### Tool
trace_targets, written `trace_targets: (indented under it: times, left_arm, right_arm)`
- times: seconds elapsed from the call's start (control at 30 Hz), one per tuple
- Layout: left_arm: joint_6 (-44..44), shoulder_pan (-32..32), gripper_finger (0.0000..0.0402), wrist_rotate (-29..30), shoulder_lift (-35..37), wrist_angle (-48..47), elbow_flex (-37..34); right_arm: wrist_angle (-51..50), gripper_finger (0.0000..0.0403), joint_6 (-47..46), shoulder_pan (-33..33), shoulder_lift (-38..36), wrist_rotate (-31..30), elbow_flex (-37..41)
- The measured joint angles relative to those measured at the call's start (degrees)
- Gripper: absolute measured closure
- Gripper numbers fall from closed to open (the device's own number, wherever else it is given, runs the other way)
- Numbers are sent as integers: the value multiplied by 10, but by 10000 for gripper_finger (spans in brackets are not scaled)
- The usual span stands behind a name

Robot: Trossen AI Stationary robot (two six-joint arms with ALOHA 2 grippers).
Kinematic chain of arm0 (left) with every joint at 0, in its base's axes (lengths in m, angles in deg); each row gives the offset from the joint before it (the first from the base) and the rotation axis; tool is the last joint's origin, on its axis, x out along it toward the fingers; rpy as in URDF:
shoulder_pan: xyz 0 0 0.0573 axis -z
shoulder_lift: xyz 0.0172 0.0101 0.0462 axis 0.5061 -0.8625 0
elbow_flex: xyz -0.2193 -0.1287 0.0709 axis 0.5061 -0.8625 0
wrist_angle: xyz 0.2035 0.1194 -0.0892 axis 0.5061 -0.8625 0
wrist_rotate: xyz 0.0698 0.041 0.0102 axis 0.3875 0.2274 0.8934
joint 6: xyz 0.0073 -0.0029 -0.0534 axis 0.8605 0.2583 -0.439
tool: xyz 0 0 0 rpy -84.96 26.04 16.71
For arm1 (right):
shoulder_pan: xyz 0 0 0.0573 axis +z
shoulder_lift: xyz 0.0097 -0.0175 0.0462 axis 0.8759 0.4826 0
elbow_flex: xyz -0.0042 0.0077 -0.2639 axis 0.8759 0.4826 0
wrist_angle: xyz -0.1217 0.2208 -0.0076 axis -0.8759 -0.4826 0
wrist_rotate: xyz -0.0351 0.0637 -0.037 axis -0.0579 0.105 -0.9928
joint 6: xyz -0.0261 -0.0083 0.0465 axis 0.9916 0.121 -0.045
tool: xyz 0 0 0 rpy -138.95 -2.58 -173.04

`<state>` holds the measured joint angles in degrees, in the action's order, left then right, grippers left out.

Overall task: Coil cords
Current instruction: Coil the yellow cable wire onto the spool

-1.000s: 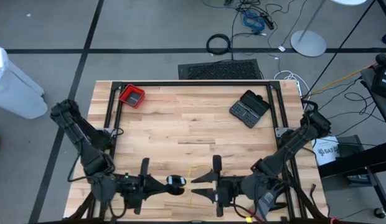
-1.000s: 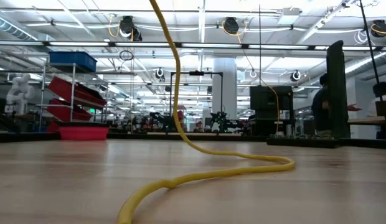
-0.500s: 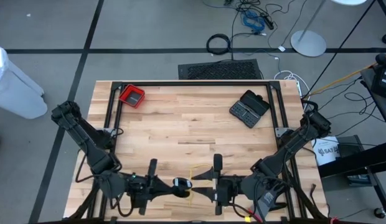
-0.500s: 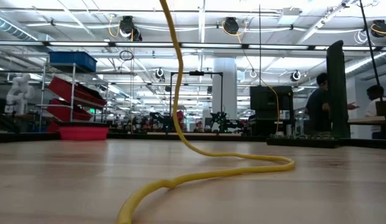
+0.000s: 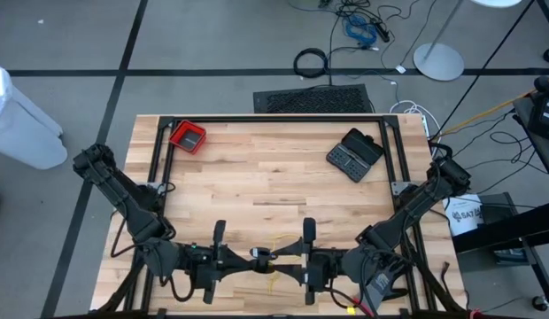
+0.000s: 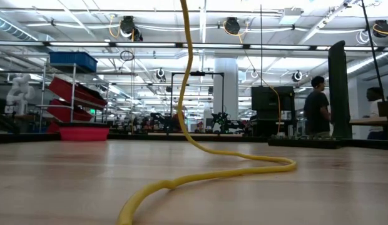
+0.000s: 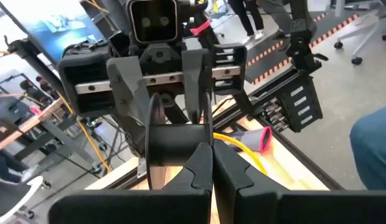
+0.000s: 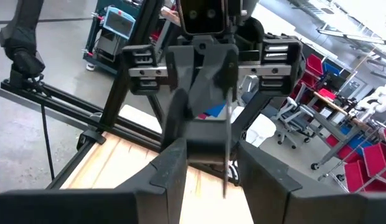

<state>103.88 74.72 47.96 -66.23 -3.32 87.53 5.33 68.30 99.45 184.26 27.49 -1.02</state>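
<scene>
Left gripper (image 5: 254, 257) closed, meeting right gripper (image 5: 276, 258) nose to nose at near bench (image 5: 257, 177) edge. Right gripper partly open, grip unclear. Yellow cord (image 6: 200, 169) trails across bench.

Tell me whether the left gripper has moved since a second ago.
Yes. In the high view the left gripper has shifted rightward along the table's near edge, away from the red bin's side, and now meets the right gripper.

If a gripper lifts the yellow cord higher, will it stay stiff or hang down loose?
Probably loose. The yellow cord already sags in soft curves on the wooden table while one part rises out of view, so it likely bends under its own weight. It looks thin and light, so it may swing or drag.
</scene>
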Motion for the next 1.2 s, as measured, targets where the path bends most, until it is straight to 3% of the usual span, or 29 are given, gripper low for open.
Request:
trace_targets:
  times: [0.2,0.43,0.7,0.87,1.07,1.2]
  left_arm:
    - [-6,-9,401,0,-13,-1,0]
    - [-7,-13,401,1,-14,-2,0]
    - [-8,-14,389,5,-14,-4,0]
    - [-8,-13,354,19,-14,11,0]
    - [-22,-11,281,31,-14,13,0]
    - [-22,-4,233,94,-14,16,0]
  right_arm:
    - [0,314,-13,-8,0,0,0]
    - [-4,394,-12,-8,0,-1,0]
    - [-24,402,-22,-7,0,-40,-1]
    - [-24,402,-17,-4,0,-70,-1]
    - [-21,403,-11,6,-3,-125,-1]
    - [-19,403,-13,19,-23,-163,0]
